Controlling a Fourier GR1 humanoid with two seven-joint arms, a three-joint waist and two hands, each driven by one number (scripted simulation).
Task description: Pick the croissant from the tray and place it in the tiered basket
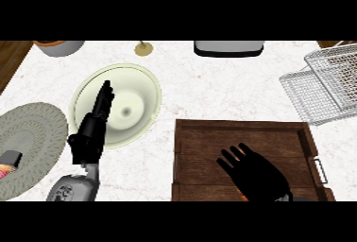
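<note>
- Worktop (pixel 209 90) of pale speckled stone is seen from steeply above, with a strip of brown wood at its upper left corner
- A dark wooden tray (pixel 244 125) is set at the lower right, with a metal handle (pixel 322 170) on its right side
- The right hand (pixel 257 172) is held low over the near part of the tray, its back turned up and its fingers spread and fairly straight, so it is taken as open
- Only a small orange-brown patch of the croissant (pixel 241 192) is shown, at the lower edge of that hand; the rest is hidden beneath the palm, and whether it is touched cannot be told
- The wire basket (pixel 324 85) is placed at the upper right, well apart from the hand and just beyond the far right corner of the tray
- The left hand (pixel 90 134) is held over a cream plate (pixel 143 82) left of the tray, fingers straight and pressed together, pointing away; nothing is held in it
- A grey woven mat (pixel 35 127) is laid at the far left, with a red and dark thing (pixel 8 163) cut off by the edge
- Along the far edge a grey bowl (pixel 59 47), a small brass-coloured round thing (pixel 143 48) and a white appliance (pixel 229 48) are lined up
</note>
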